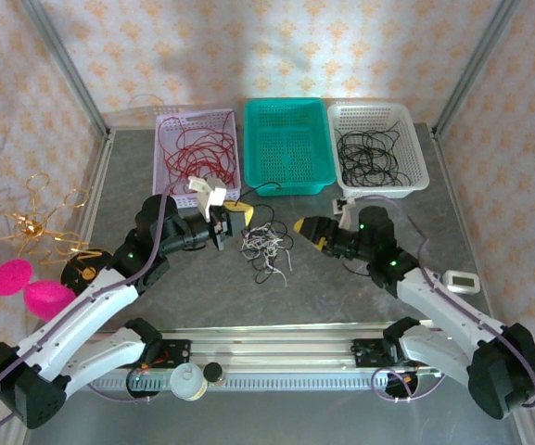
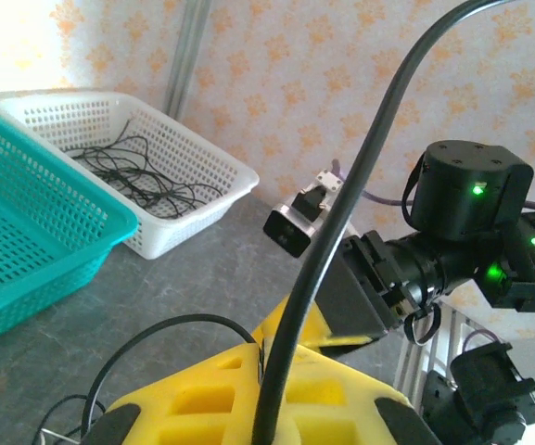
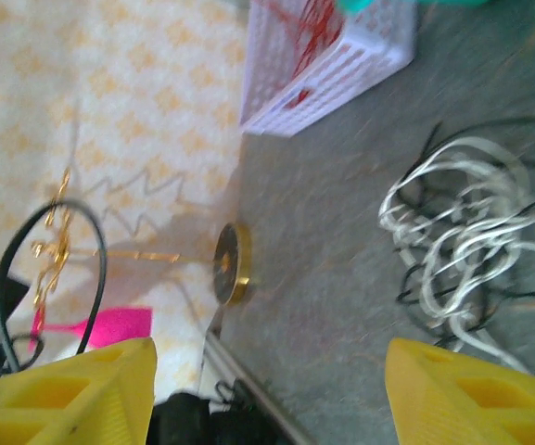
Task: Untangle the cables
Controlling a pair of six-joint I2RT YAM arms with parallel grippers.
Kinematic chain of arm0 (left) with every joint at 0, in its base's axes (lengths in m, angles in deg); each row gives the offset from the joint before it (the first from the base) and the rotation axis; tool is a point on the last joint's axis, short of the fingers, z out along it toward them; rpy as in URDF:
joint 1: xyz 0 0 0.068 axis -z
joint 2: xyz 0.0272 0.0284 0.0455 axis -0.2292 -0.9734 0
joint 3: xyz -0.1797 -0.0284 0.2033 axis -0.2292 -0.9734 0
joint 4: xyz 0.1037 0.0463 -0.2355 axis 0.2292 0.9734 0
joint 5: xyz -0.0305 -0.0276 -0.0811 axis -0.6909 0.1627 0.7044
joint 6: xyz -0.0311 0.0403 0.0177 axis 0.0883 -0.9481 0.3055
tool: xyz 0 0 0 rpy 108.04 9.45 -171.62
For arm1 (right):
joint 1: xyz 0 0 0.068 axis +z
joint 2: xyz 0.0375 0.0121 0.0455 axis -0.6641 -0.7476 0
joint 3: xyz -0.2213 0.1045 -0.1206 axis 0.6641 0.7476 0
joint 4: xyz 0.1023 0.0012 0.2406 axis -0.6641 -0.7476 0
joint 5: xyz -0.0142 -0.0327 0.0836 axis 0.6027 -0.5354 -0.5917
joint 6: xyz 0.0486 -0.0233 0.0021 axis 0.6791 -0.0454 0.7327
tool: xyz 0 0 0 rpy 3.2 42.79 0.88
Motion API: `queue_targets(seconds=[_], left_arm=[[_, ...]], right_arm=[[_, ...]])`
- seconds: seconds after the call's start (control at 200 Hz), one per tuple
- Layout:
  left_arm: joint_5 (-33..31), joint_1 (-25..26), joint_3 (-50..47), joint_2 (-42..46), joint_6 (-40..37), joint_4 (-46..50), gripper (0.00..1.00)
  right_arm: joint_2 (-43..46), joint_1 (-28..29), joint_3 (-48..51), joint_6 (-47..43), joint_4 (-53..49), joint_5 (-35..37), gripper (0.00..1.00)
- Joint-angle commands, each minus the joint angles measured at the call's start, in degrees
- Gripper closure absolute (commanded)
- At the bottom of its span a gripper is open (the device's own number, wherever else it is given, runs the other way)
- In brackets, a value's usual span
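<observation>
Your left pincer [image 1: 237, 212] is clamped shut on one black cable [image 2: 341, 232], which runs up from between its tips. Your right pincer [image 1: 304, 227] stands wide and holds nothing. The cables [image 1: 267, 247] lie in a loose clump on the tabletop [image 1: 341, 297] between the two pincers.

Expect them to be light, limp, springy and quick to snag. Take a single outlying loop, never the knot.

Beyond stand a lilac basket [image 1: 197, 114], a teal basket [image 1: 286, 102] and a white basket [image 1: 375, 107]. No brand or writing is legible.

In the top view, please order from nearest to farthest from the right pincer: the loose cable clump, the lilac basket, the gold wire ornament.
From the right pincer:
1. Cable clump, mid-table.
2. Lilac basket, back left.
3. Gold wire ornament, far left edge.
</observation>
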Motion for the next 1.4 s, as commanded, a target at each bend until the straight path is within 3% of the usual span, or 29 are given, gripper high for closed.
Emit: queue_targets(seconds=[0.0, 0.3, 0.44, 0.756, 0.931, 1.056, 1.196, 1.316, 1.391], left_arm=[[4.81, -0.02, -1.94, -0.42, 2.88, -5.89, 1.00], [5.63, 0.89, -2.51, -0.48, -0.82, -2.72, 1.00], [5.68, 1.20, -2.00, -0.68, -1.18, -2.20, 1.00], [4.01, 2.02, -0.19, 1.56, -1.72, -0.70, 1.00], [3.07, 2.10, 1.09, 3.26, -0.77, -1.40, 1.00], [1.84, 2.11, 1.87, 3.21, -0.80, -1.40, 1.00], [0.12, 2.10, 2.34, 3.23, 1.11, -2.04, 1.00], [0.17, 2.19, 2.32, 3.23, 3.97, -3.49, 1.00], [0.00, 2.19, 2.33, 2.96, 6.28, -4.25, 1.00]], right_arm=[[0.54, 4.15, -0.35, 2.43, 17.91, -1.08, 0.34], [-4.28, 6.22, 0.56, 6.51, 23.55, 0.88, 0.33], [-8.67, 11.01, -4.18, 1.17, 13.91, 3.19, 0.34], [-16.10, 12.19, -3.46, 3.11, 9.54, 8.40, 0.54], [-16.02, 12.35, 0.13, 5.04, 11.42, 10.40, 0.72], [-15.80, 13.15, 2.09, 6.71, 14.63, 9.53, 0.75], [-7.33, 13.15, 2.31, -4.79, 6.75, 18.36, 0.70], [4.82, 13.24, 7.74, -19.67, 9.34, 23.14, 0.43], [11.31, 13.39, 10.99, -29.65, 12.40, 24.26, 0.36]])
